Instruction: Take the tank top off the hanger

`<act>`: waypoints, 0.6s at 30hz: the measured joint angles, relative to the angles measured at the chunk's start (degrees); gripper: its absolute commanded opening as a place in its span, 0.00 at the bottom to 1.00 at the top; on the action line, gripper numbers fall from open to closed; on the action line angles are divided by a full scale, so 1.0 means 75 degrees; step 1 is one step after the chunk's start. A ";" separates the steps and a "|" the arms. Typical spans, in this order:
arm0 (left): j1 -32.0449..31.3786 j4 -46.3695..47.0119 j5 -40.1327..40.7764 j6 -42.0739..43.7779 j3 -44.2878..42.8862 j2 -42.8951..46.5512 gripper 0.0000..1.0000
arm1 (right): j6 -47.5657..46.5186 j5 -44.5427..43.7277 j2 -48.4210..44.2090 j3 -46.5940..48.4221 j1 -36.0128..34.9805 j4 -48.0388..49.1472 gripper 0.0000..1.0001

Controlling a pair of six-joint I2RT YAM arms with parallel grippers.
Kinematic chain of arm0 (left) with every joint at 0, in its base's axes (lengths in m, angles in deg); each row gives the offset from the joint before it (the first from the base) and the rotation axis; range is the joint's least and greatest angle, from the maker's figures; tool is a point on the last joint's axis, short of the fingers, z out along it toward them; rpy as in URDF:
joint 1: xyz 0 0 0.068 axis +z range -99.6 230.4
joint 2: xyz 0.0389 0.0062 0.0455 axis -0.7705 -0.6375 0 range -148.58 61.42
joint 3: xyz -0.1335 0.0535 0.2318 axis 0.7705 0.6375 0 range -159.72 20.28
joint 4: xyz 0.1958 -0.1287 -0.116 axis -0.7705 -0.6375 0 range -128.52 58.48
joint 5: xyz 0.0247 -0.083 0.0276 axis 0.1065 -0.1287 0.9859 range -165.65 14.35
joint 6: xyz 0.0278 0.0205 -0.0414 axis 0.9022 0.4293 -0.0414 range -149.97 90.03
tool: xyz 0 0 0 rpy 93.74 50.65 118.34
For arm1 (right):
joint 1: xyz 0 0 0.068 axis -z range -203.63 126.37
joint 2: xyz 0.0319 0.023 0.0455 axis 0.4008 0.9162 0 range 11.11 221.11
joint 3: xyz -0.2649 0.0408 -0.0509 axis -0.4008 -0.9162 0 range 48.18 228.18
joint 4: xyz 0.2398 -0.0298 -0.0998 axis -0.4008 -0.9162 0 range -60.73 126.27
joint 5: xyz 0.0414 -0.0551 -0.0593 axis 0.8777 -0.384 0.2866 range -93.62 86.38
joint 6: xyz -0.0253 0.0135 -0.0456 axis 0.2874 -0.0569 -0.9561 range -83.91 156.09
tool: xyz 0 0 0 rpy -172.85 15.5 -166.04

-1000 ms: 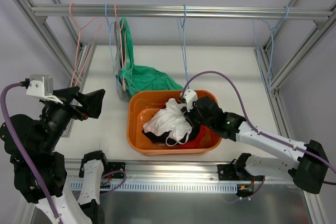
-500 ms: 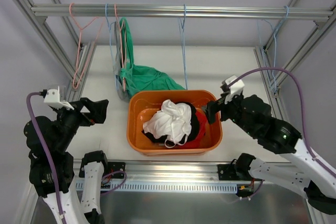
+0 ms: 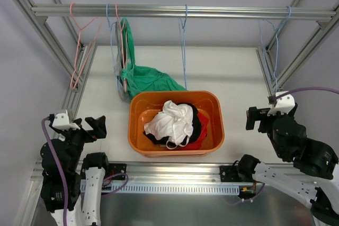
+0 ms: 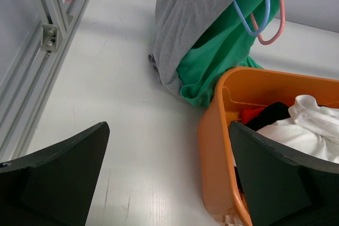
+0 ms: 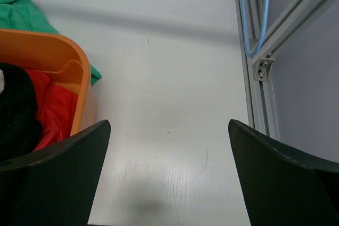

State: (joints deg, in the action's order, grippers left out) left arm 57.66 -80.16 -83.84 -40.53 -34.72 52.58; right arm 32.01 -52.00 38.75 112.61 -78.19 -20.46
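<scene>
A grey tank top (image 3: 121,80) and a green tank top (image 3: 148,79) hang from a blue and a pink hanger (image 3: 119,35) on the rail at the back left, their hems resting on the table. The left wrist view shows the grey top (image 4: 180,30), the green top (image 4: 225,51) and the hanger loops (image 4: 265,17). My left gripper (image 3: 93,126) is open and empty, low at the near left (image 4: 169,183). My right gripper (image 3: 256,118) is open and empty at the near right, over bare table (image 5: 169,178).
An orange basket (image 3: 132,125) in the middle holds a white garment (image 3: 172,120) over black and red clothes. Empty hangers hang on the rail: pink (image 3: 79,51) at left, blue (image 3: 184,46) in the middle, blue (image 3: 274,51) at right. Frame posts stand on both sides.
My right gripper has left the white garment in the basket and pulled back to the near right. My left arm has dropped lower and drawn back toward the near left.
</scene>
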 measured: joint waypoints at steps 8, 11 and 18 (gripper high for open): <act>-0.0128 0.0265 0.0248 0.0274 0.0268 0.0210 0.99 | 0.0073 -0.0539 -0.0169 -0.0484 0.0003 -0.0096 1.00; -0.0166 0.0382 0.0315 0.0344 0.0399 0.0219 0.99 | 0.0111 -0.0711 0.0058 -0.0519 0.0003 -0.0050 1.00; -0.0178 0.0612 0.0335 0.0431 0.0729 0.0265 0.99 | 0.0242 -0.0915 0.0469 -0.0589 0.0003 0.0108 0.99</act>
State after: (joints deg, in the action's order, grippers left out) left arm 56.33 -75.57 -81.32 -37.30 -29.26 54.57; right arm 33.82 -58.86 42.27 108.19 -78.17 -19.65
